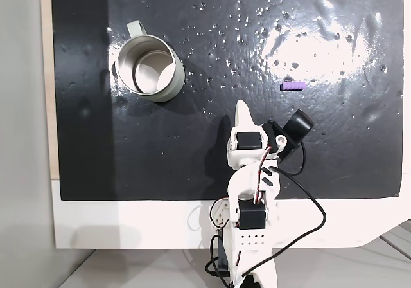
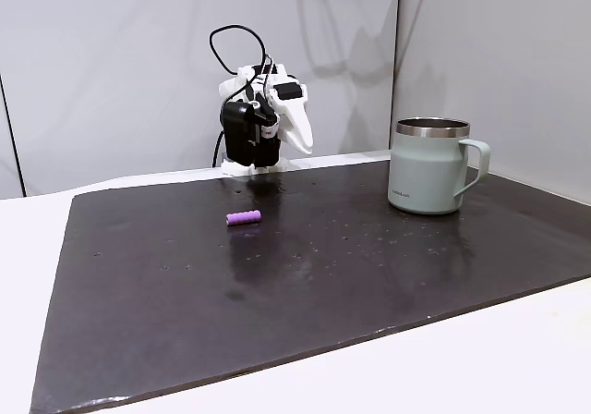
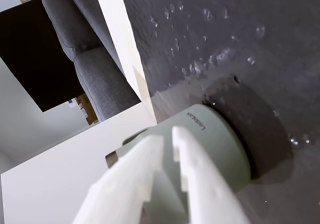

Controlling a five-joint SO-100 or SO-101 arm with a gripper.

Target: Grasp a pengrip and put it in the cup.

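In a fixed view from above, a dark glossy mat (image 1: 192, 140) covers most of a white table (image 1: 128, 227), its surface dotted with small bubbles and glare. The cup (image 1: 149, 67), a round metal mug with a shiny inside and a pale loop handle, stands upright at the far left of the mat. The pengrip (image 1: 294, 85), a tiny purple ribbed cylinder, lies on its side on the mat toward the far right, well apart from the cup. The white arm (image 1: 252, 198) rises from the near edge of the table, folded back, and its gripper (image 1: 242, 111) points toward the far side, between the cup and the pengrip and touching neither. In another fixed view, taken low from the opposite side, the pengrip (image 2: 244, 217) lies near the middle left of the mat (image 2: 323, 275), the cup (image 2: 431, 166) stands upright at the right, and the gripper (image 2: 303, 141) hangs tilted forward at the back, above the mat's far edge. In the wrist view, the two white fingers (image 3: 137, 179) of the gripper (image 3: 167, 134) sit nearly together with only a narrow gap, holding nothing, and the pale wall of the cup (image 3: 220, 139) shows behind them on the mat (image 3: 260, 44).
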